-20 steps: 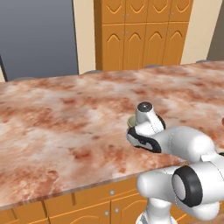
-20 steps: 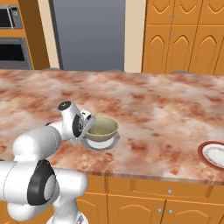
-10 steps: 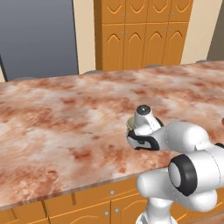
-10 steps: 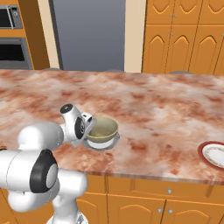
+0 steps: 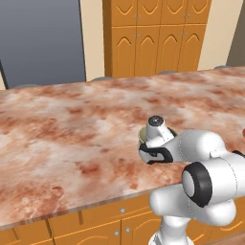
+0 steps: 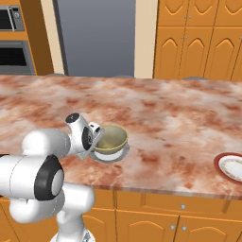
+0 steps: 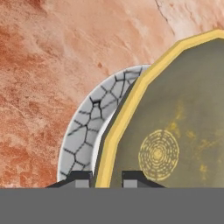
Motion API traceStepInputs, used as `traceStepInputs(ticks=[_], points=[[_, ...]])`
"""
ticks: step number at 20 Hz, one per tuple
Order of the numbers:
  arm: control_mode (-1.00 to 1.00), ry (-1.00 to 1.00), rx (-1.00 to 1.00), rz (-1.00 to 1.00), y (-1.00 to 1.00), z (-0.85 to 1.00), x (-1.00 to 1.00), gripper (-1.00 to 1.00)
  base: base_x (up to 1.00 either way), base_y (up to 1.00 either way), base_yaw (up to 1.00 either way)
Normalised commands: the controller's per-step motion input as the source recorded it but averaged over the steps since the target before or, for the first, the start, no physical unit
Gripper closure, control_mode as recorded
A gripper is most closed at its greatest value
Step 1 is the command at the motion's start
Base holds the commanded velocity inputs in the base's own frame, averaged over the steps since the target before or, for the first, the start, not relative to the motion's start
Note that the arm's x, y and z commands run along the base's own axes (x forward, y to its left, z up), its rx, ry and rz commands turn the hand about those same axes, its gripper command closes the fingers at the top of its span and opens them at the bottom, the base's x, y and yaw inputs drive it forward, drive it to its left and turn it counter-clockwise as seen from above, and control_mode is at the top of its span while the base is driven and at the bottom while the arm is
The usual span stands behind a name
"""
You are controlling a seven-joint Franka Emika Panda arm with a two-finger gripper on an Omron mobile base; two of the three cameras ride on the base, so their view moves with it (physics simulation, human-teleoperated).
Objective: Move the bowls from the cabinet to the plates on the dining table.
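showing tool (image 6: 97,140) clamped on bowl (image 6: 111,139) rim; bowl sits over grey-rimmed plate (image 7: 83,133) on desk (image 5: 67,129), so release is straight down; red-rimmed plate (image 6: 232,167) lies well apart.

End effector (image 7: 106,178) pinches the bowl (image 7: 175,131) rim — grey-rimmed plate (image 7: 85,131) beneath, on marbled table (image 7: 52,57).
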Motion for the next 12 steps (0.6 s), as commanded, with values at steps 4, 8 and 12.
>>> traceStepInputs(ticks=[4,8,12], points=[[-1.00,0.01,0.00,0.00,0.00,-0.06,0.00,-1.00,0.00,0.00,0.00],[-1.00,0.00,0.00,0.00,0.00,-0.04,-0.01,-1.00,0.00,0.00,0.00],[-1.00,0.00,0.00,0.00,0.00,-0.03,-0.18,-1.00,0.00,0.00,0.00]])
